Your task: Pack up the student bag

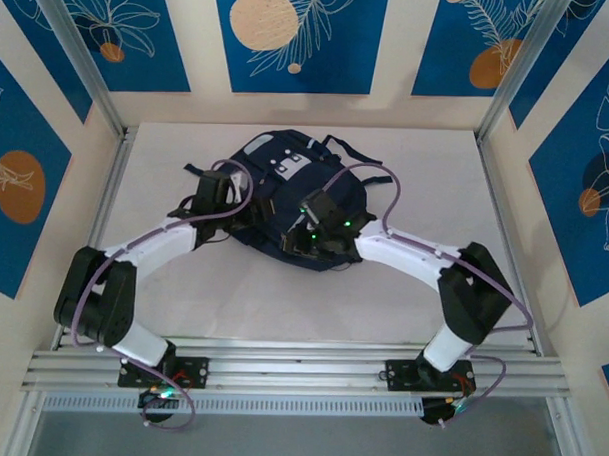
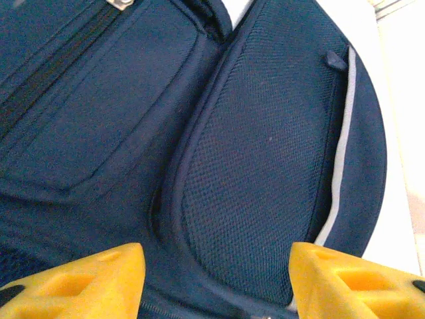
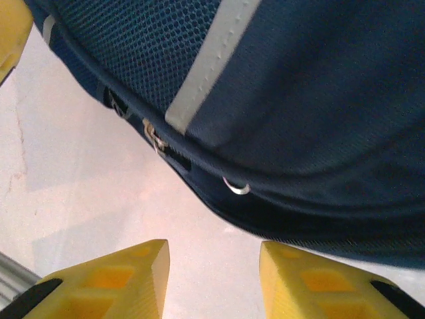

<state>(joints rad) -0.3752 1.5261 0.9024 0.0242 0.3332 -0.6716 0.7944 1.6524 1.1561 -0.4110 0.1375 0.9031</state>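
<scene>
**Top external view.** I see the student bag [image 1: 286,187] lying flat on the white worktop [image 1: 427,172]. It is a rounded navy fabric shape with a light grey patch [image 1: 292,168] on its far half and dark straps [image 1: 338,142] trailing off its far edge. The left claw [image 1: 234,198] sits at the bag's left edge. The right claw [image 1: 304,243] sits over the bag's near edge. From this view I cannot judge either claw's opening.

**Left wrist view.** The left claw's two yellow plastic fingers [image 2: 86,282] stand well apart, with nothing held between them and the bag below. Smooth woven navy cloth with a black zip [image 2: 53,73] lies to the left. A curved mesh panel [image 2: 265,166] lies to the right, bordered by a thin grey stripe [image 2: 337,159].

**Right wrist view.** The right claw's yellow fingers [image 3: 113,282] stand apart, gripping nothing, and bare worktop shows in the gap. The bag's curved lower seam runs just beyond them. It carries small metal zip pulls [image 3: 154,136], and a broad grey stripe [image 3: 206,60] crosses honeycomb mesh.
</scene>
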